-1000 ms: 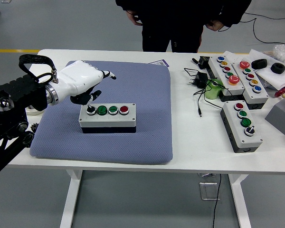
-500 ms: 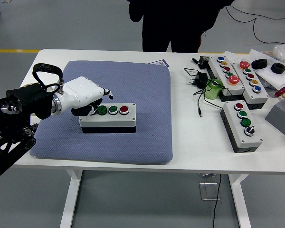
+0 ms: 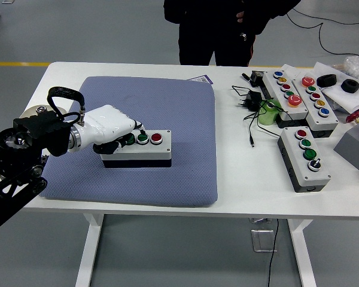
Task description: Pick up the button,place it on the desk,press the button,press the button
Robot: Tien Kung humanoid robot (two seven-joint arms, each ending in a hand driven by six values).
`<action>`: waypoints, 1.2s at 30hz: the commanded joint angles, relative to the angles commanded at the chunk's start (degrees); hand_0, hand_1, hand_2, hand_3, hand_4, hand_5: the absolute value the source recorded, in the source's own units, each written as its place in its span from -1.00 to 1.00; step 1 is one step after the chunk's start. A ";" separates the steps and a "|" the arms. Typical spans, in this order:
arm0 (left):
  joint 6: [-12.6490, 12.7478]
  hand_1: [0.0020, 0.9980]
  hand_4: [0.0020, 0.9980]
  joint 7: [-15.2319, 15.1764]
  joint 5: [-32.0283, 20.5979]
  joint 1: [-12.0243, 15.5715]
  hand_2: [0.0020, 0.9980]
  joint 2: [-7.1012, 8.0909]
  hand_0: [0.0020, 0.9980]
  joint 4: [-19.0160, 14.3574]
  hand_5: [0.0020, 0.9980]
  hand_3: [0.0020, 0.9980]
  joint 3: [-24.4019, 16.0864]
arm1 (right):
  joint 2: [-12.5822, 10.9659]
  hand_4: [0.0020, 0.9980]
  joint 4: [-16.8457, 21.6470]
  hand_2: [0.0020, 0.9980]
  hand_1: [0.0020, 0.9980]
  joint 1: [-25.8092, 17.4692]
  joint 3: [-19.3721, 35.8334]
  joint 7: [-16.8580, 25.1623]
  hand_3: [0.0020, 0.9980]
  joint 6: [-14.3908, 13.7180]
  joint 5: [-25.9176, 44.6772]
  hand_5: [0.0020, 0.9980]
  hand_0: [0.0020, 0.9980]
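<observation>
The fingers (image 3: 133,128) of the left hand (image 3: 110,127) are curled downward over the left end of the button box (image 3: 136,149), with one dark fingertip extended onto or just above the second green button (image 3: 142,138); they grip nothing, and the posture reads as a press, not a grasp. Whether the tip is actually depressing the cap cannot be told from this height. The hand hides the leftmost controls of the box, while the red button (image 3: 156,138) at its right end is uncovered.

The box lies flat, left of the frame's centre, on the blue-grey pad (image 3: 185,119), long side facing the camera. That suggests placing is done and the pressing stage is under way; the pad probably keeps the box from sliding under a downward push.

The black left arm (image 3: 24,149) enters from the left edge. The right hand is not visible.

Farther out on the white table (image 3: 239,185), in the right part of the frame, lie several other button boxes (image 3: 304,156) and a tangle of cable (image 3: 251,110), well apart from the work. A person (image 3: 227,30) stands at the top centre, away from the table.
</observation>
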 joint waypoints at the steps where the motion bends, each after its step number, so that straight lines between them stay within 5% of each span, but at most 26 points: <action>1: 0.27 -1.00 -1.00 -0.05 -0.05 -0.14 -0.84 -0.02 -0.98 0.22 -1.00 0.58 0.30 | 0.00 -0.64 0.00 0.43 0.41 -0.01 -0.04 0.00 0.16 0.00 0.06 -0.73 0.50; 19: -0.21 -1.00 -1.00 -0.07 0.70 -0.96 -0.86 -0.37 -1.00 4.02 -1.00 0.58 3.58 | -0.02 -0.64 0.00 0.43 0.41 0.27 -0.24 0.04 0.17 -0.01 0.28 -0.73 0.50; 28: 4.18 -1.00 -1.00 -0.38 0.01 -0.89 -0.87 -0.40 -1.00 2.34 -1.00 0.58 1.73 | -0.04 -0.64 0.00 0.43 0.41 0.29 -0.23 0.10 0.17 -0.01 0.38 -0.73 0.50; 36: 4.89 -1.00 -1.00 -1.62 -1.93 -2.44 -0.88 -1.82 -1.00 2.35 -1.00 0.57 2.81 | -0.04 -0.64 0.00 0.43 0.41 0.43 -0.37 0.03 0.17 0.02 0.23 -0.73 0.50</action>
